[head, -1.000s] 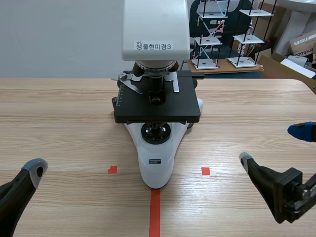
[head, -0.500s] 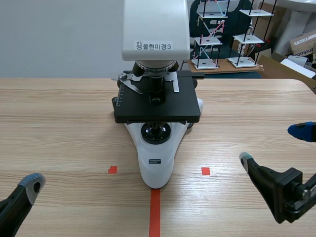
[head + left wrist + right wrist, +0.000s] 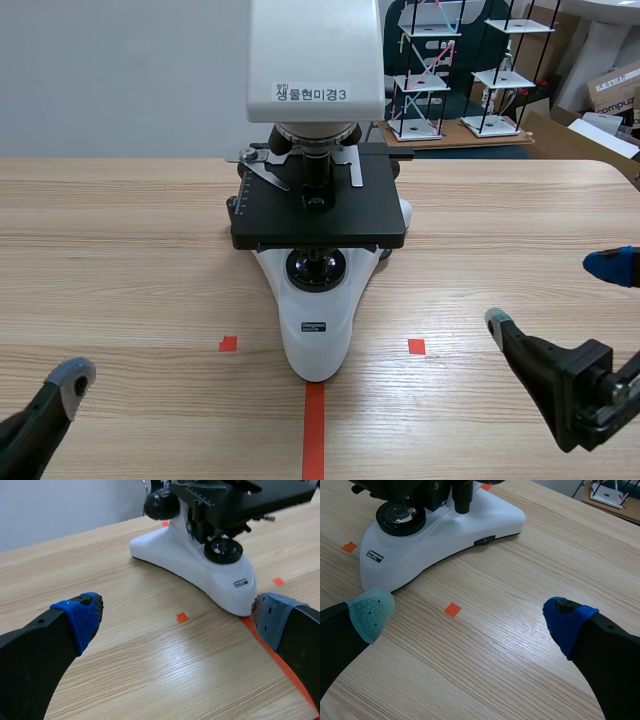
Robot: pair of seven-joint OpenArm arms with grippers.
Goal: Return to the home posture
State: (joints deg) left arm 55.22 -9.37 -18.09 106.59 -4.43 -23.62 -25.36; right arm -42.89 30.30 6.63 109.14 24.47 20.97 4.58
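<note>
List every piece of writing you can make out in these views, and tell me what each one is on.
"생물현미경3": white label on the head of the microscope; the tiny line above it is too small to read.
"compuz", cut off by the picture's edge: cardboard box in the background.
Dark badge on the microscope's white base: lettering too small to read.

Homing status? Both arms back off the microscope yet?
Done: both claws open and empty, clear of the microscope, which stands on the table. In hand: the left claw has been sliding back toward the table's near edge over the last second. The right claw hasn't moved, so it looks home. Left: the left arm settling.
</note>
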